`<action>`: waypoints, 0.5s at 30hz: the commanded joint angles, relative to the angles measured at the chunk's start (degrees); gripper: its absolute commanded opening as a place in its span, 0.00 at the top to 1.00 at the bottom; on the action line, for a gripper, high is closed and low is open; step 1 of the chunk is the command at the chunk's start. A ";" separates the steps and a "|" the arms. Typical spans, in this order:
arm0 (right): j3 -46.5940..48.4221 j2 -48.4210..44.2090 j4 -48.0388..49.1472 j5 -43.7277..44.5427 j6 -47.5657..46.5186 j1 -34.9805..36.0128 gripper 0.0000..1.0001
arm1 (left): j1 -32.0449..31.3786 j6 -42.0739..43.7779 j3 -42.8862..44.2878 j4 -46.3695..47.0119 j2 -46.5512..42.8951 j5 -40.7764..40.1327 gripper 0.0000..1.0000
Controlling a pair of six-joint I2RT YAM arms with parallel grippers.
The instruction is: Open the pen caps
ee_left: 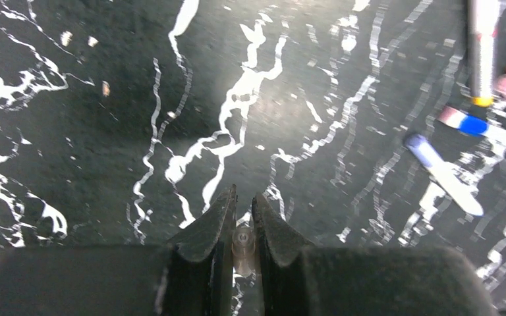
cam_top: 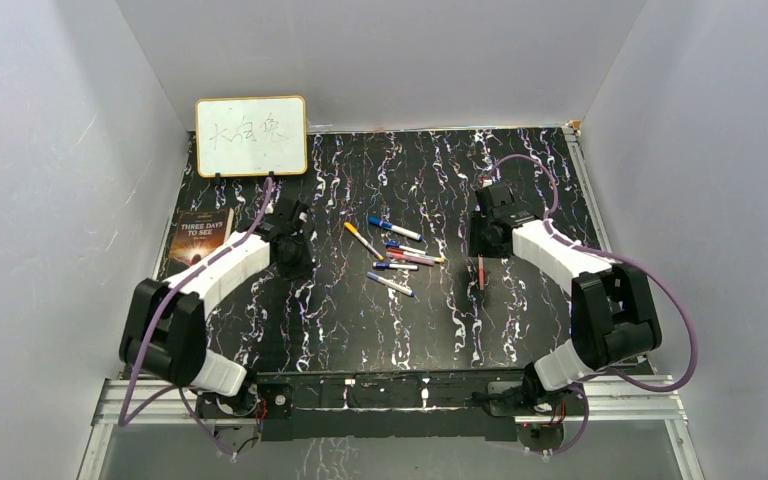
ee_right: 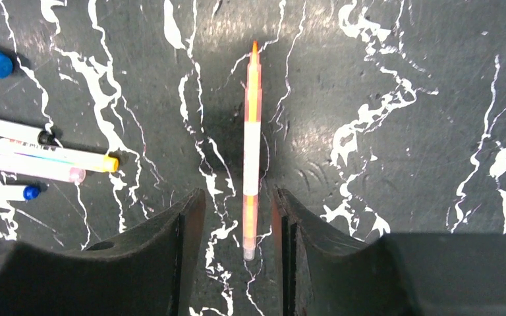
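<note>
While agape, right gripper [ee_right: 238,193] (astride pen [ee_right: 252,151])

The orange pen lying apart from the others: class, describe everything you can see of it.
The orange pen is thin, plastic-looking, with a white band mid-barrel, a pointed orange end and a pale, clear-looking end. It lies flat on the black marbled table, alone, lengthwise between the right gripper's open fingers, apparently touching neither.
</note>
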 commanded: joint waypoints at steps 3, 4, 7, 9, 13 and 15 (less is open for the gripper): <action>-1.13 -4.67 0.49 -3.51 1.32 0.04 0.60 | 1.33 5.31 2.69 0.24 7.22 -7.81 0.98; -1.49 -5.14 0.63 -3.93 1.28 0.05 0.59 | 1.39 5.93 3.19 0.72 8.19 -8.81 0.98; -1.86 -6.47 0.77 -5.05 1.07 0.03 0.59 | 1.55 8.09 5.16 0.64 11.68 -11.29 0.98; -2.06 -7.25 0.77 -5.96 1.05 0.04 0.58 | 1.73 9.62 6.33 0.82 13.38 -12.12 0.98; -2.52 -8.39 0.98 -7.60 0.98 0.13 0.58 | 2.03 12.55 7.29 2.38 14.93 -12.34 0.96; -2.83 -8.98 1.14 -8.22 0.99 0.10 0.57 | 2.03 13.60 7.42 2.98 15.46 -11.94 0.93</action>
